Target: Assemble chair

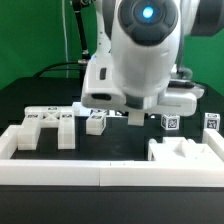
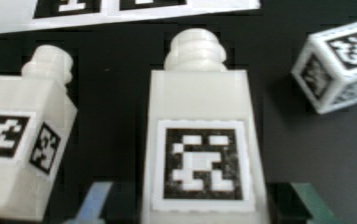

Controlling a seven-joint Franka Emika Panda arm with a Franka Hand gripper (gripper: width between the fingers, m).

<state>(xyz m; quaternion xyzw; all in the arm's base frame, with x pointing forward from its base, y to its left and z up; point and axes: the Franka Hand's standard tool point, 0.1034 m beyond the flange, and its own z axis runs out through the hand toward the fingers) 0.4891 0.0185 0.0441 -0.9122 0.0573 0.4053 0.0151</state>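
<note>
We see the chair in loose parts on the black bench (image 1: 120, 145). In the wrist view the central part is a long white plastic peg block (image 2: 200, 100). It is square-sided, with a stepped, rounded peg at one end and a black-and-white square tag on its upper face. The end effector (image 2: 205, 203) is clenched on this peg block, with one of its dark fingers (image 2: 98, 200) on each side of the tagged end. Just beside it but apart lies a second white peg block (image 2: 29, 110) of the same shape, slightly angled and also tagged. On the other side sits a small white tagged cube (image 2: 344, 62). Past the peg tips we see the marker board (image 2: 148, 8). In the exterior view a white slotted piece (image 1: 45, 125) lies toward the exterior view's left. A chunky notched white piece (image 1: 185, 152) sits toward the right, next to the long white border rail (image 1: 100, 172).
</note>
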